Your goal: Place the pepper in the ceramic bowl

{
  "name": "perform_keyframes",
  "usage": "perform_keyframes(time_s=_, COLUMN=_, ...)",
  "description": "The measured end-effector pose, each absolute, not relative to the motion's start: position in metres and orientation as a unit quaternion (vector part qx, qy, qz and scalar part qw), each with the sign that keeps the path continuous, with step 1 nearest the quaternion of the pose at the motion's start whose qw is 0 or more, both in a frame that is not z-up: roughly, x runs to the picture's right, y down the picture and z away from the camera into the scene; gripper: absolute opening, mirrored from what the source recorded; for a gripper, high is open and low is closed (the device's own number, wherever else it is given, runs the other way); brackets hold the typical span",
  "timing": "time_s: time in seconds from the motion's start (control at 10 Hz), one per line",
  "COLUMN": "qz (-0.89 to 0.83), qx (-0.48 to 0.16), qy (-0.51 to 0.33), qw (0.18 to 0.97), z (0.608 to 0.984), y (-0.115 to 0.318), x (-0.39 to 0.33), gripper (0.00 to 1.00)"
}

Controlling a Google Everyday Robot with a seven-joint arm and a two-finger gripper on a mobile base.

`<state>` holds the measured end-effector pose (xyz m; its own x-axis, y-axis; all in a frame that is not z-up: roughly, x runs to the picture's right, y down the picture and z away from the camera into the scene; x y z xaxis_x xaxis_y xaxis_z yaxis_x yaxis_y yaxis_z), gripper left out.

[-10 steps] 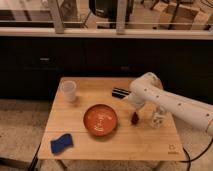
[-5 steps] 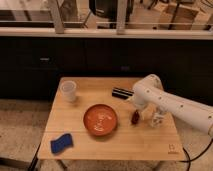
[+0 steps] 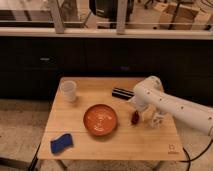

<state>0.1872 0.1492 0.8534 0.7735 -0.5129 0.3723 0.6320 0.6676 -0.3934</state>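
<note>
Just right of the ceramic bowl (image 3: 90,113), the end effector (image 3: 136,110), whose grip I cannot tell, is at the pepper (image 3: 135,118); best lift it clear of the rim.

- Ceramic bowl (image 3: 100,120) sits at the centre of the table (image 3: 150,146).
- Pepper (image 3: 135,118) is just right of the bowl, outside it, with the gripper (image 3: 136,111) directly above.
- Small jar (image 3: 156,120) is right of the pepper, cylinder (image 3: 122,93) behind.
- Cup (image 3: 68,91) is back left, sponge (image 3: 61,143) front left.
</note>
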Motion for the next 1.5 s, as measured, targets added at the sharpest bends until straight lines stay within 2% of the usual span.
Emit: perform_keyframes(time_s=1.5, qz=-0.324, qx=-0.266, qy=-0.123, qw=0.9, z=0.869, y=0.171, x=0.192, gripper=0.8)
